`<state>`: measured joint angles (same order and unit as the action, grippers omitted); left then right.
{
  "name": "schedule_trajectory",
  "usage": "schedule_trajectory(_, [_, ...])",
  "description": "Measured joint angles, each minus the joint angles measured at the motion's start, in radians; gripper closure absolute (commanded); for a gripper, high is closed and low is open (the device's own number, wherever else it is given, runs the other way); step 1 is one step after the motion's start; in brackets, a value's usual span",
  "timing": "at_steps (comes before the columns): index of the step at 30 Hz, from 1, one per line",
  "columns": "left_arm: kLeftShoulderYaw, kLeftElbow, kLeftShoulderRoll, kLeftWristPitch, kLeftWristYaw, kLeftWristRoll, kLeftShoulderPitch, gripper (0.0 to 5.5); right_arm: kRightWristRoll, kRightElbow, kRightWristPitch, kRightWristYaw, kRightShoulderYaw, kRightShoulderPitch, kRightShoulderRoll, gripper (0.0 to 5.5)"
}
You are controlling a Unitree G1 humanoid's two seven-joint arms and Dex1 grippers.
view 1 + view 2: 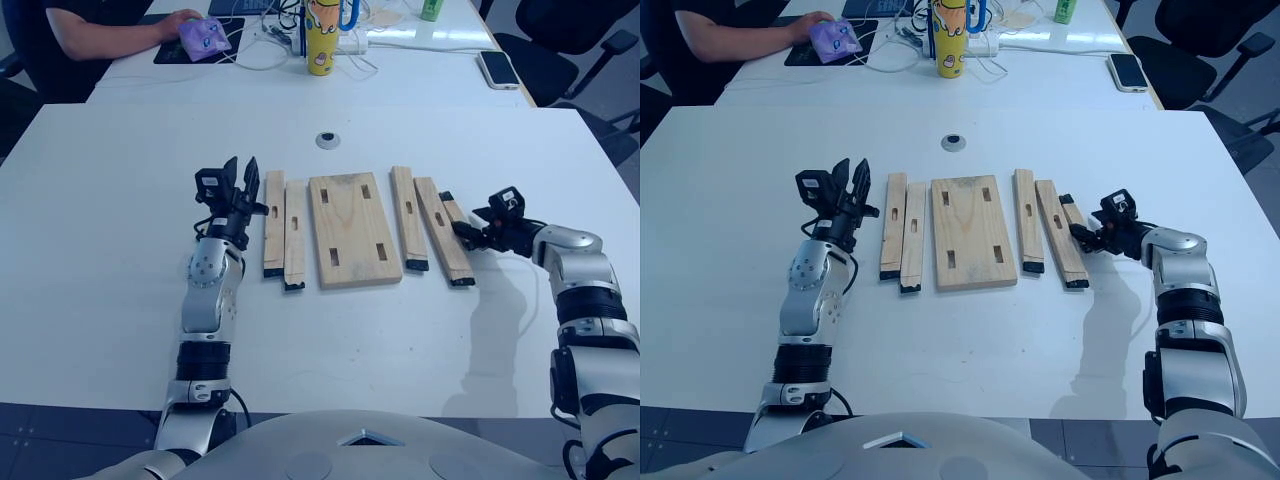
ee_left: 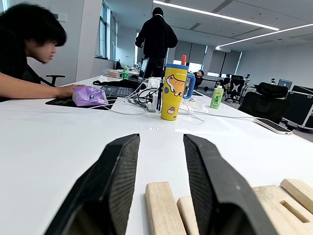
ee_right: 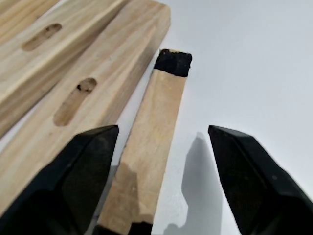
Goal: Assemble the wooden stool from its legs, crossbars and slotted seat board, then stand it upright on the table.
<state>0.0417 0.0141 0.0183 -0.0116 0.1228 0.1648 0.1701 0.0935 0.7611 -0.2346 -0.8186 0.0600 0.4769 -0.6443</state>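
Observation:
The slotted seat board (image 1: 347, 230) lies flat mid-table. Two wooden legs (image 1: 274, 222) (image 1: 295, 232) lie side by side to its left, and two more (image 1: 408, 230) (image 1: 443, 243) to its right. A thin crossbar (image 3: 156, 137) with a black end cap rests against the rightmost leg. My right gripper (image 3: 162, 129) is open, low over the table, with its fingers on either side of that crossbar. My left gripper (image 1: 240, 180) is open with nothing in it, raised just to the left of the far end of the outer left leg (image 2: 164, 205).
A round grommet (image 1: 328, 140) sits in the white table behind the board. On the desk beyond stand a yellow cup (image 1: 320, 40), cables and a phone (image 1: 497, 68). A person's hand rests by a purple pouch (image 1: 205, 38) at the back left.

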Motion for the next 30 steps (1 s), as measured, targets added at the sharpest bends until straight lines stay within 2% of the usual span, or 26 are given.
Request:
schedule_trajectory(3, [-0.002, 0.000, -0.003, -0.001, 0.000, 0.000, -0.001, 3.84, -0.009, 0.001, -0.008, 0.014, -0.009, 0.001, 0.001, 2.09])
schedule_trajectory(5, [-0.002, 0.000, -0.003, -0.001, 0.000, 0.000, -0.001, 3.82, -0.009, 0.001, -0.016, 0.021, -0.012, 0.003, 0.003, 2.30])
schedule_trajectory(14, [0.001, 0.001, -0.001, -0.001, -0.006, -0.011, -0.001, 3.82, 0.012, -0.016, -0.161, 0.011, -0.031, 0.032, 0.009, 3.84])
schedule_trajectory(18, [0.004, 0.011, 0.000, -0.001, -0.010, -0.011, 0.001, 3.82, 0.013, -0.025, -0.204, 0.007, -0.043, 0.039, 0.009, 4.18])
schedule_trajectory(21, [0.011, 0.020, 0.000, -0.005, -0.008, -0.009, 0.005, 3.82, -0.021, 0.011, -0.069, 0.148, -0.036, 0.042, 0.023, 4.18])
schedule_trajectory(24, [0.034, 0.043, 0.003, -0.013, -0.006, 0.008, 0.024, 3.82, -0.035, 0.040, 0.111, 0.313, 0.032, 0.039, 0.054, 4.18])
schedule_trajectory(27, [0.051, 0.044, 0.004, -0.052, 0.021, 0.065, 0.043, 3.82, 0.057, -0.066, 0.231, 0.312, 0.105, 0.046, 0.098, 4.18])
schedule_trajectory(30, [0.056, 0.019, -0.023, -0.209, 0.105, 0.236, 0.070, 3.82, 0.162, -0.255, 0.254, 0.202, 0.084, 0.038, 0.197, 4.18])
